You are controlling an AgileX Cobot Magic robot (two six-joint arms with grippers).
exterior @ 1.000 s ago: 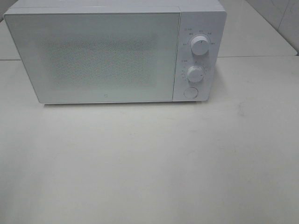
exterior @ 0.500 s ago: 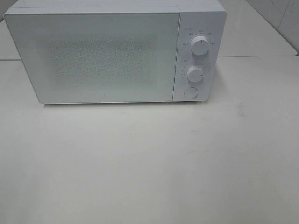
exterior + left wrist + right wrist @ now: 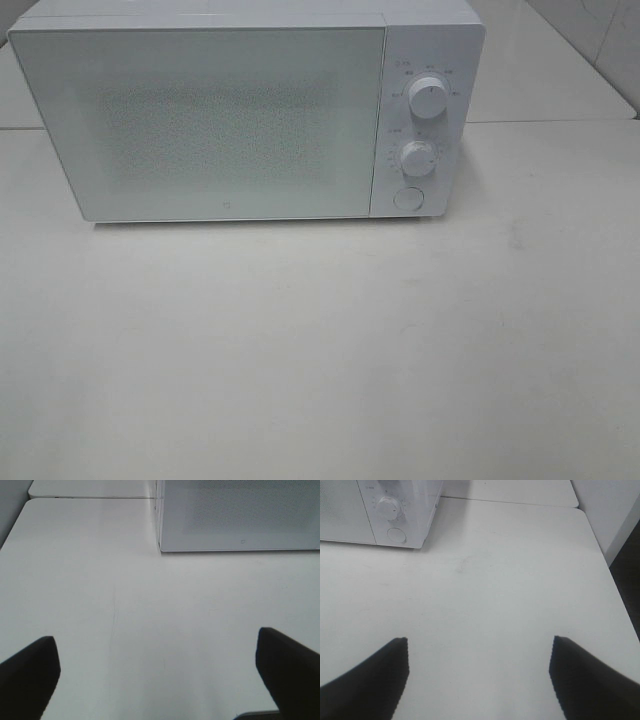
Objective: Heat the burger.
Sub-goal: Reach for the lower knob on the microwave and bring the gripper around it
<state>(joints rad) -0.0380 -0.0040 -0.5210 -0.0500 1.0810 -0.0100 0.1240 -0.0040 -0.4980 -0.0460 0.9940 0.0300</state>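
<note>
We could not tell where the burger was: none of the three views showed it, and the frosted door (image 3: 200,120) of the white microwave (image 3: 430,40) was shut and gave no sight of the inside. The microwave stood at the back of the white desk (image 3: 320,350), door on the left, control panel on the right with an upper knob (image 3: 428,100), a lower knob (image 3: 418,158) and a round button (image 3: 407,198) beneath. The left pincer (image 3: 156,642) hung released above the desk in front of the door's lower left corner, dark fingers (image 3: 30,675) wide apart and gripping nothing. The right pincer (image 3: 480,645) was likewise released and held nothing, above the desk in front of the panel side.
</note>
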